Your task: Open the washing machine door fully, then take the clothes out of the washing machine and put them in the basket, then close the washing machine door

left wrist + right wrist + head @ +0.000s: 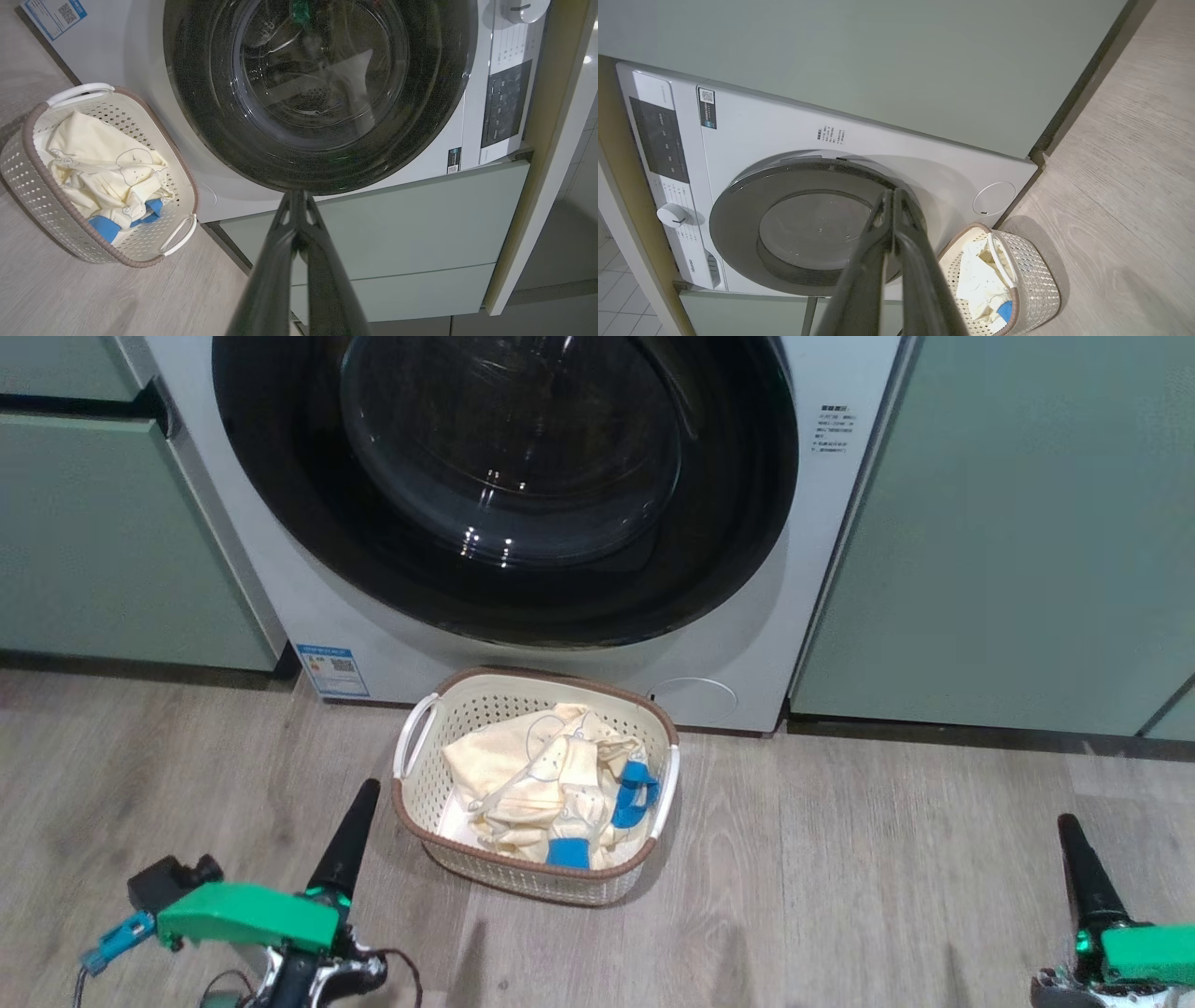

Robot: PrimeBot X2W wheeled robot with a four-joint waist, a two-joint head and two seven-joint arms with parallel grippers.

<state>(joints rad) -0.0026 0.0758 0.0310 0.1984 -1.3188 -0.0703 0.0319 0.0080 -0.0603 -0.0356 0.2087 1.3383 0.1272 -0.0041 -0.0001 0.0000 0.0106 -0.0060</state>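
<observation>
Lying heaped in the basket just beside the left tool, the clothes look light, limp and easy to snag; a raised fold or the blue cuff suits pinching. Both it and the right tool have fingers pressed together, empty. Beyond them, glare on the shut door hides the inside of the washing machine

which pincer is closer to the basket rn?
Left. The left pincer is just off the left side of the basket, not touching it. The right pincer is far out to the basket's right.
</observation>
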